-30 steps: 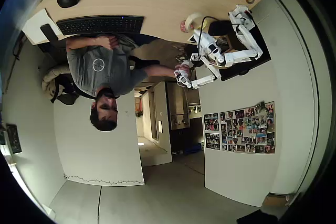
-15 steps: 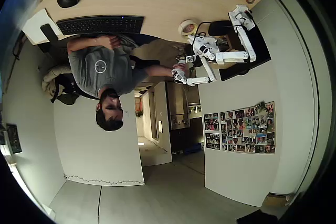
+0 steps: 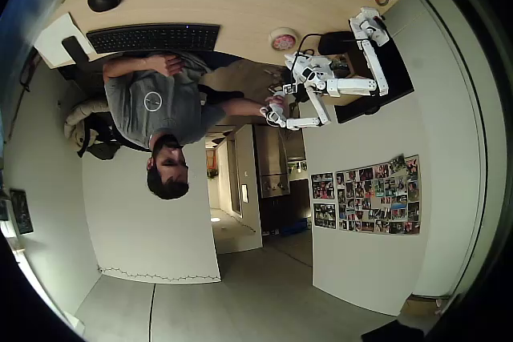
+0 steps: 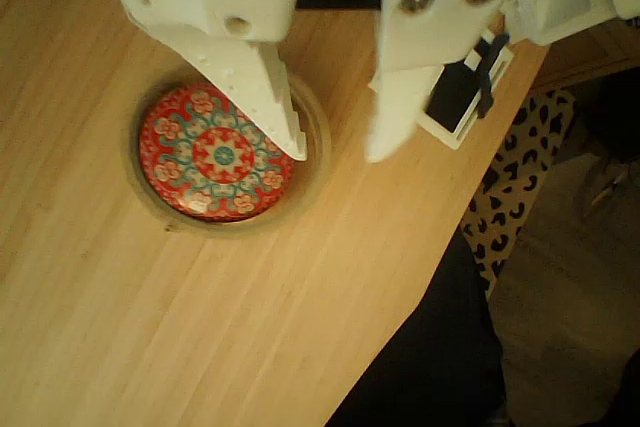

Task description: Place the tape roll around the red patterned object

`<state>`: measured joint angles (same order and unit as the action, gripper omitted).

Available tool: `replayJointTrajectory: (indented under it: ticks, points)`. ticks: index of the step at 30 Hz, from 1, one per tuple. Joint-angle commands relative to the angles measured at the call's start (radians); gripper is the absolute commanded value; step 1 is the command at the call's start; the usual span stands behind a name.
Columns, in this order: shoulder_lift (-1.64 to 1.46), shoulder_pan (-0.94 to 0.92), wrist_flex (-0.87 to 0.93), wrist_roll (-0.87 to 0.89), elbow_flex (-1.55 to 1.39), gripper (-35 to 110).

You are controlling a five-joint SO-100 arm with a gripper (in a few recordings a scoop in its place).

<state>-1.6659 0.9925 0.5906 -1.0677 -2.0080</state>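
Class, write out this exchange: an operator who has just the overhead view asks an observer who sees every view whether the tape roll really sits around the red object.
Operator: Overhead is too small for me. Is it done?
Observer: In the wrist view the tape roll lies flat on the table, ringing the red object all round.
Operator: Is the gripper holding anything?
Observer: No. The gripper is open and empty, one finger over the roll's right rim.
Operator: What is the pattern?
Observer: A floral medallion in red, teal and cream.
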Motion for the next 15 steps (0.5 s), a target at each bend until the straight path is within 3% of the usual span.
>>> replayJointTrajectory:
  ticks: [1,8,15]
  points:
    - [-0.048,0.012,0.031,-0.002,0.003,29]
    - [-0.08,-0.031,0.13,-0.002,0.018,41]
    - [-0.184,-0.201,0.298,-0.029,0.018,47]
